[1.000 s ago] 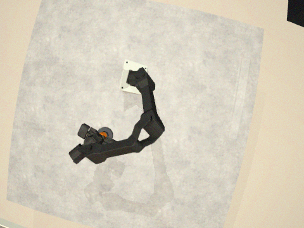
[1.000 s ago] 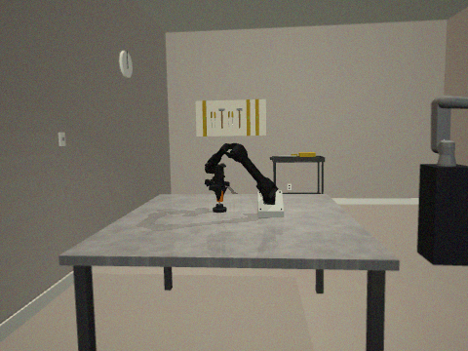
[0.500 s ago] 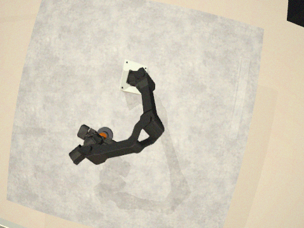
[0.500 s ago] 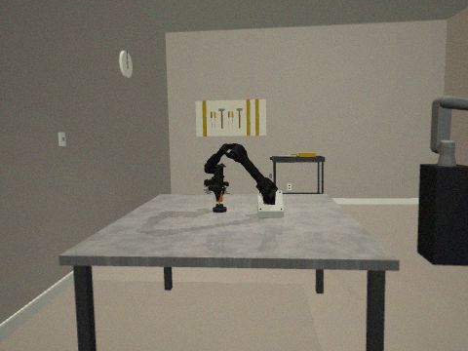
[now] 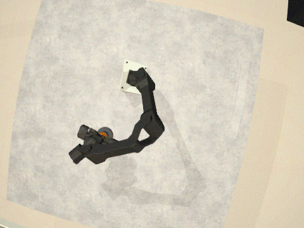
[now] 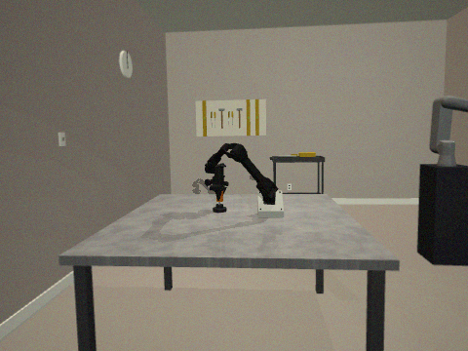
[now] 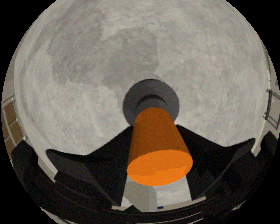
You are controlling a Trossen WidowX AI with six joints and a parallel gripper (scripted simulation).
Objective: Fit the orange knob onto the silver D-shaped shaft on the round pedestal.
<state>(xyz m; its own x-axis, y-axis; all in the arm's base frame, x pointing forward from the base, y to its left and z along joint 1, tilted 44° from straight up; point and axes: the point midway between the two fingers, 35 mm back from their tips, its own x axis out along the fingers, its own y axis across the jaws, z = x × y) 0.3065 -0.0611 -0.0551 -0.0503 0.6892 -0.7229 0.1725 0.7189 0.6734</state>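
The orange knob (image 5: 102, 135) (image 6: 221, 197) (image 7: 157, 142) is held upright, tapering downward in the wrist view. My gripper (image 6: 220, 194) (image 7: 154, 130) is shut on it, one dark finger on each side. The dark round pedestal (image 5: 109, 130) (image 6: 219, 210) (image 7: 130, 103) stands on the table under and just beyond the knob in the wrist view. In the exterior view the knob is a little above the pedestal, with a small pale gap or bit of shaft between them. The hole, the shaft's flat side and their alignment are hidden.
The arm's white base plate (image 5: 125, 87) (image 6: 271, 214) is on the grey table (image 5: 63, 64) (image 6: 292, 245), to the right of the pedestal in the exterior view. The arm arches between base and pedestal, casting shadows on the table.
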